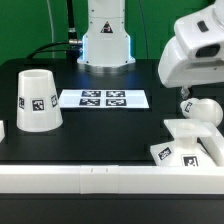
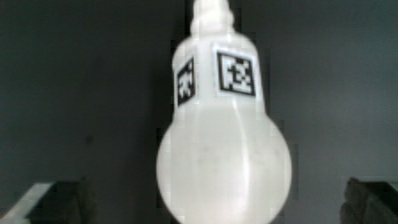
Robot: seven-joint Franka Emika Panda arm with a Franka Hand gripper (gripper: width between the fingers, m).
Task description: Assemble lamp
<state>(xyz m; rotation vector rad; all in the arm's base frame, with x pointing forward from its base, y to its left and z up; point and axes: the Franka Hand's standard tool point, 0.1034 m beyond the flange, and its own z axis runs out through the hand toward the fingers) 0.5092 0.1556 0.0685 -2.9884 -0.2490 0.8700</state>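
Two dark fingers [image 2: 45, 200] stand nearest the wrist camera, one on either side of the bulb [image 2: 222, 140]. Each finger is clear of the bulb, with a strip of black table [image 2: 71, 80] showing in the gap. The claw [image 2: 210, 200] is thus spread apart and grips nothing. The bulb lies between the fingers with its round end at the claw and its narrow neck pointing away. Two black-and-white tags sit on the neck section.

In the exterior view the arm's white housing [image 1: 195, 55] covers the claw, so the spread of the fingers cannot be read there. The bulb's round end [image 1: 200, 110] shows directly under the housing. The flat base [image 1: 180, 135] lies just beside the bulb on the camera's side, with tags on its near edge; whether the two touch cannot be told. The shade [image 1: 38, 100] stands well apart from the claw, toward the exterior view's left, wide mouth down, with a tag on its wall. The marker board [image 1: 103, 98] lies between shade and claw. A low white wall [image 1: 100, 180] runs along the table's near edge.
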